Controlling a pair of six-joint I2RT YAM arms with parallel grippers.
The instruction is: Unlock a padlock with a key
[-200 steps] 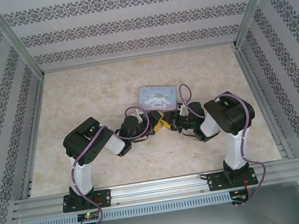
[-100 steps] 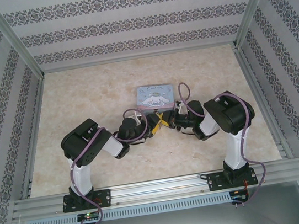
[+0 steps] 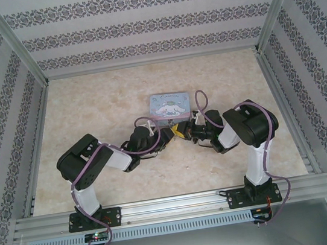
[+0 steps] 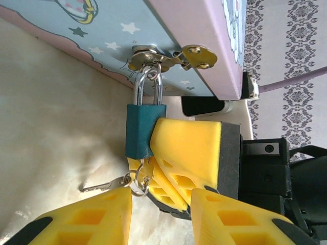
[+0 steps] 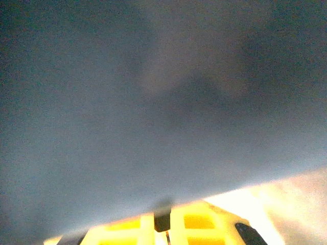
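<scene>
A small teal padlock (image 4: 145,130) hangs by its metal shackle from the hasp of the pale blue cartoon tin box (image 3: 171,105). My right gripper (image 3: 181,131) is shut on the padlock's body; its yellow fingers (image 4: 186,148) press the lock from the right and from behind. In the right wrist view a dark piece sits pinched between the fingers (image 5: 162,222). A key ring hangs from the padlock's bottom, and a thin silver key (image 4: 102,186) on it points left. My left gripper (image 4: 159,206) is open just below the ring, touching nothing.
The tin box's pink-edged lid (image 4: 204,35) overhangs the hasp. Both arms crowd together at the box's near edge (image 3: 172,121). Aluminium frame rails (image 3: 38,140) and patterned walls border the beige table (image 3: 87,102).
The left arm's elbow has swung left and toward the near edge, with its gripper still at the padlock. The right gripper has stayed in place.
</scene>
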